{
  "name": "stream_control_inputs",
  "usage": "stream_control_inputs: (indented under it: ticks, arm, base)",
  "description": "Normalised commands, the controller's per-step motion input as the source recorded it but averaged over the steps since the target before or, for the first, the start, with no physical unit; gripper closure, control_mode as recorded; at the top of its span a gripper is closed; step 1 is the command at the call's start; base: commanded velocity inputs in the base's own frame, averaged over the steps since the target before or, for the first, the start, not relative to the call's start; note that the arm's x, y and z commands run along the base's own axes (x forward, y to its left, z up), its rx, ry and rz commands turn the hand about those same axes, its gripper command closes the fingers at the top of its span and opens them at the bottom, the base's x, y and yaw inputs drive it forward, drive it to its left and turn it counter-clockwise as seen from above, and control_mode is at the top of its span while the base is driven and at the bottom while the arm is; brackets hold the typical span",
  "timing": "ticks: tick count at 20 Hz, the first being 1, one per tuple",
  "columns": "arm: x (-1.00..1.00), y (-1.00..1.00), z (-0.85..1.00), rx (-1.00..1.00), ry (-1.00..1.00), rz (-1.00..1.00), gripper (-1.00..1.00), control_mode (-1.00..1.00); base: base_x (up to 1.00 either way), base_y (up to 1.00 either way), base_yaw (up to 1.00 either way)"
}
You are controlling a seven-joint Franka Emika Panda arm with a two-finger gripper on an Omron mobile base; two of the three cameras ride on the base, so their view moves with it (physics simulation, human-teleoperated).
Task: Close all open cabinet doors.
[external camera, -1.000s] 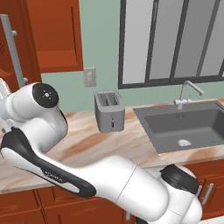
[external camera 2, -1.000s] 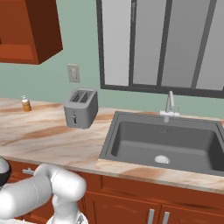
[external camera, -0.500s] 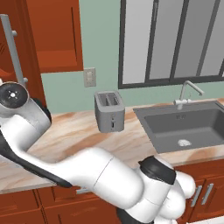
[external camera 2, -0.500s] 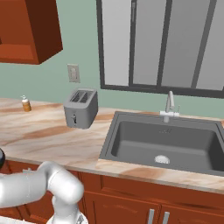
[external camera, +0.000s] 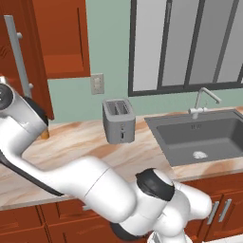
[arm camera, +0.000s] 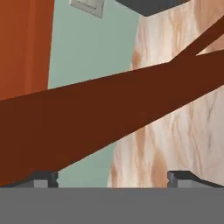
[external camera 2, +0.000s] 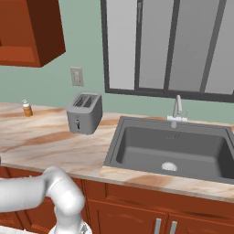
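Reddish-brown wooden cabinet door [external camera: 19, 61] stands open, cut off at left; gripper [arm camera: 113, 179] jaws apart, tips barely visible.

Both base views look forward and down from behind the arm, one from each side, and share the grey two-slot toaster [external camera: 118, 120] [external camera 2: 84, 112], the dark grey sink [external camera: 201, 135] [external camera 2: 173, 147] and the marbled beige counter [external camera: 85, 144] [external camera 2: 41, 137]. The hand view looks from very near, rolled sideways, along a reddish-brown wooden cabinet door edge [arm camera: 100, 118].
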Motion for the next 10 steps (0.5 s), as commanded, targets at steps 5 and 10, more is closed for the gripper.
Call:
stream_control_inputs:
  ticks: [5, 10]
  arm:
    - [0.33, -0.20, 0.00, 0.00, 0.00, -0.23, -1.00, -1.00]
    - [0.18, -0.34, 0.05, 0.00, -0.03, -0.24, -1.00, -1.00]
  base:
    - [0.00, 0.00, 0.00]
    - [0.00, 0.00, 0.00]
